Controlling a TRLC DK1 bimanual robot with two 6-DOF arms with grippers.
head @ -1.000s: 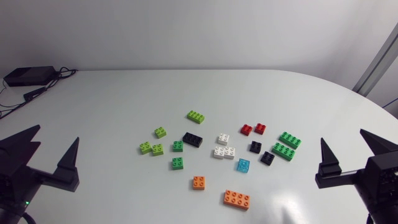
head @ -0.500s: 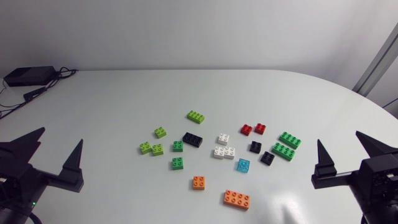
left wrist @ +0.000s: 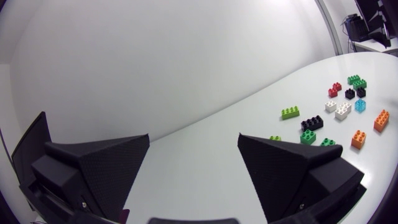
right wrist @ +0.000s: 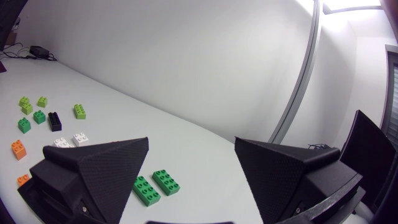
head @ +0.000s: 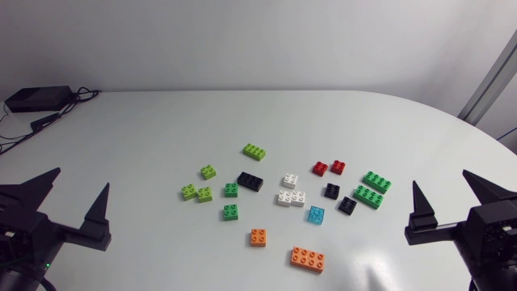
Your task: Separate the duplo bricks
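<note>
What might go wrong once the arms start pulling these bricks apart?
The white bricks appear to sit right against each other, with a black brick and a blue brick close by. The broad fingers of the open right gripper may knock those neighbours aside.
The two long green bricks lie side by side, so one grasp may catch both.

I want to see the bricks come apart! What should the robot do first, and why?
Probably reach the right gripper forward toward the two long green bricks. They lie close side by side just ahead of it, and it is open and empty. The left gripper is open too, but farther away.
</note>
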